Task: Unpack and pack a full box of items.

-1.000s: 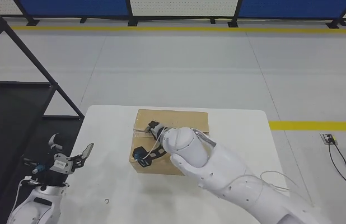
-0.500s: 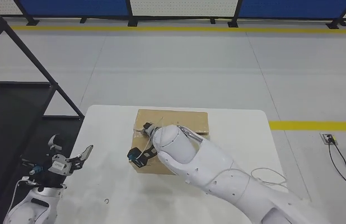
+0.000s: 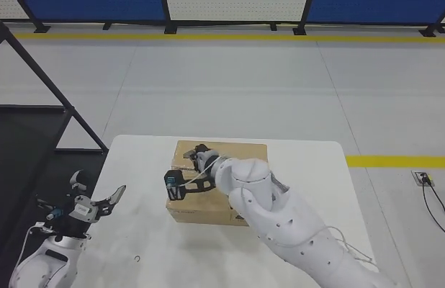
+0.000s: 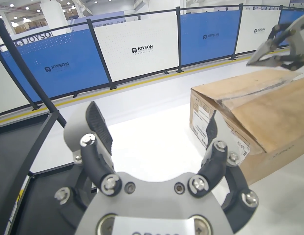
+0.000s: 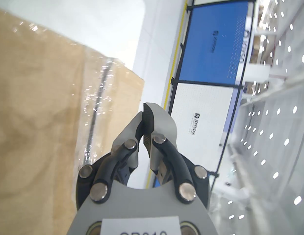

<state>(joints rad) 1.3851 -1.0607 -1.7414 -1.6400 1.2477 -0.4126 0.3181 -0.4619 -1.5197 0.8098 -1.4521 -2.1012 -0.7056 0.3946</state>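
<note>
White table (image 3: 136, 223) on a grey floor, blue and white fence panels behind; one cardboard box (image 3: 188, 209) sits mid-table with its flaps down and clear tape (image 5: 98, 94) along the top seam, so its contents are hidden. Right gripper (image 5: 144, 113) hangs over the box's top near its left far corner, fingers pressed together with nothing between them. Left gripper (image 4: 154, 116) is at the table's left edge, well apart from the box, spread wide and empty.
</note>
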